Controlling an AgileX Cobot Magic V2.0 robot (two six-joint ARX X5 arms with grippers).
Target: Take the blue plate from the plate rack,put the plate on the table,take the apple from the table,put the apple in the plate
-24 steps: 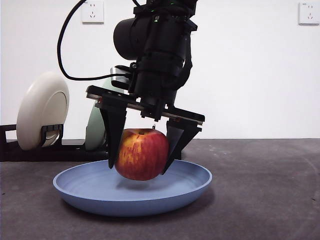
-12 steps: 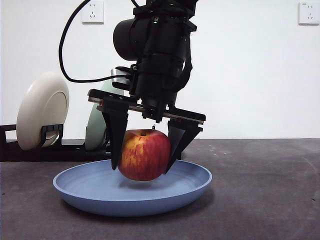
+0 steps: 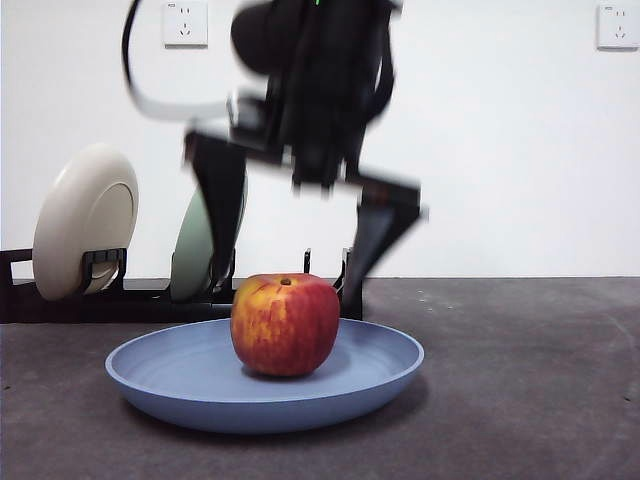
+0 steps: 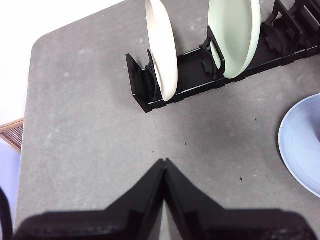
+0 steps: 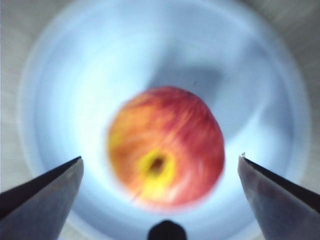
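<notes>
The red apple [image 3: 285,324] sits in the middle of the blue plate [image 3: 180,385], which lies flat on the table [image 3: 530,380]. My right gripper [image 3: 290,265] is open and blurred, above the apple and clear of it. In the right wrist view the apple [image 5: 167,160] lies on the plate [image 5: 65,100] between the two spread jaws. My left gripper [image 4: 164,162] is shut and empty over bare table, away from the plate's edge [image 4: 297,145]. The black plate rack [image 3: 60,300] stands behind at the left.
The rack [image 4: 195,85] holds a cream plate [image 3: 85,220] and a pale green plate [image 3: 195,250], both upright; they also show in the left wrist view [image 4: 162,45] [image 4: 235,35]. The table's rounded corner [image 4: 42,45] lies beyond the rack. A white wall stands behind.
The right gripper has opened, let go of the apple and risen. The apple has dropped from just above the plate and now rests on it.
</notes>
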